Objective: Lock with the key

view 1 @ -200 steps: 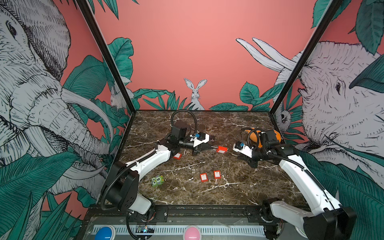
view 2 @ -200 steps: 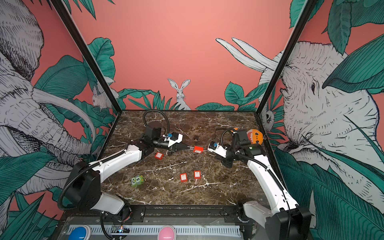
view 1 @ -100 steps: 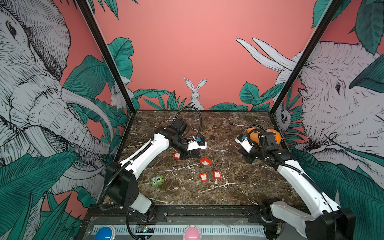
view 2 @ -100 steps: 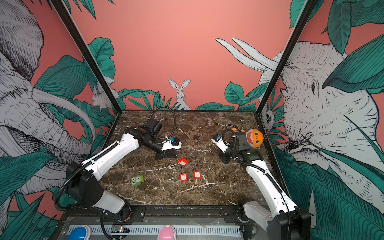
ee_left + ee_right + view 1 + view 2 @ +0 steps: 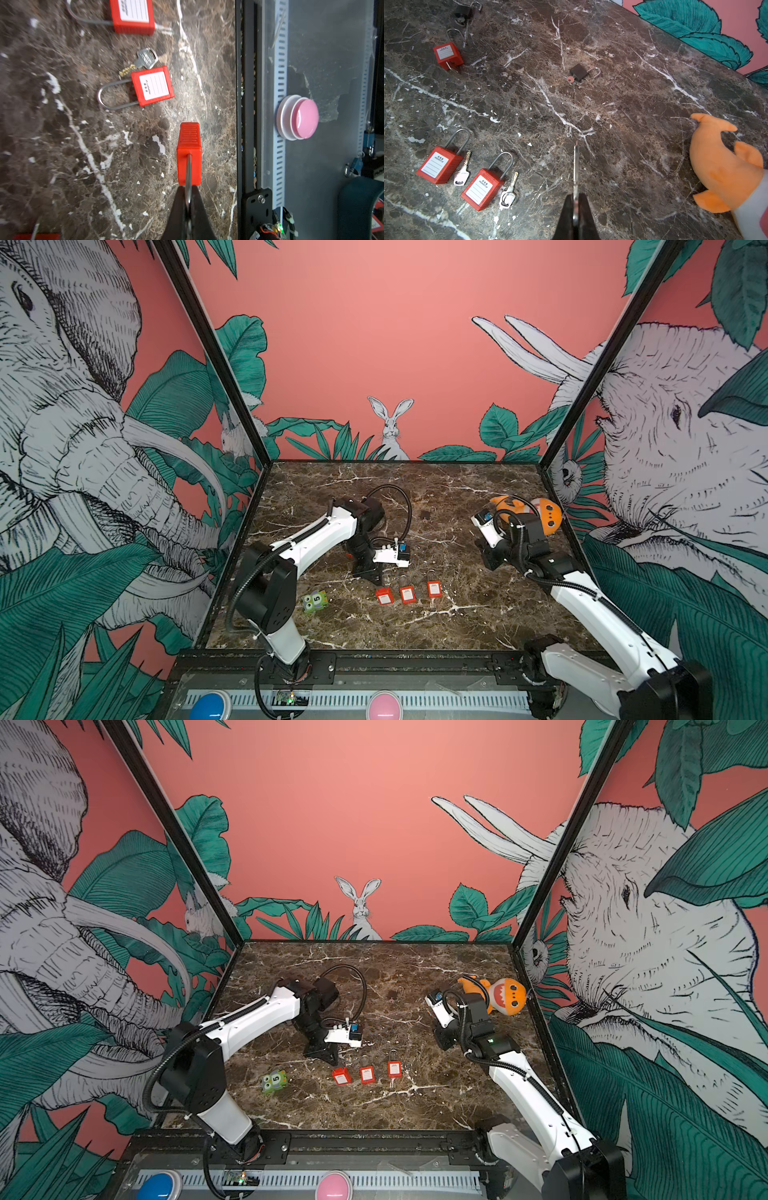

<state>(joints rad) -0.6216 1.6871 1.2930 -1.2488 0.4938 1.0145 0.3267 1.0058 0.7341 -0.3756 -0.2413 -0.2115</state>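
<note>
My left gripper (image 5: 188, 192) pinches the red plastic padlock (image 5: 189, 153) by its shackle, lowered beside two others (image 5: 152, 86); right gripper (image 5: 575, 196), back by the orange plush toy (image 5: 724, 166), clamps a silver key (image 5: 576, 164).

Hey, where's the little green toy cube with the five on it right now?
In both top views the green plastic toy cube sits front left on the brown marble table, left of the row of three red padlocks.
</note>
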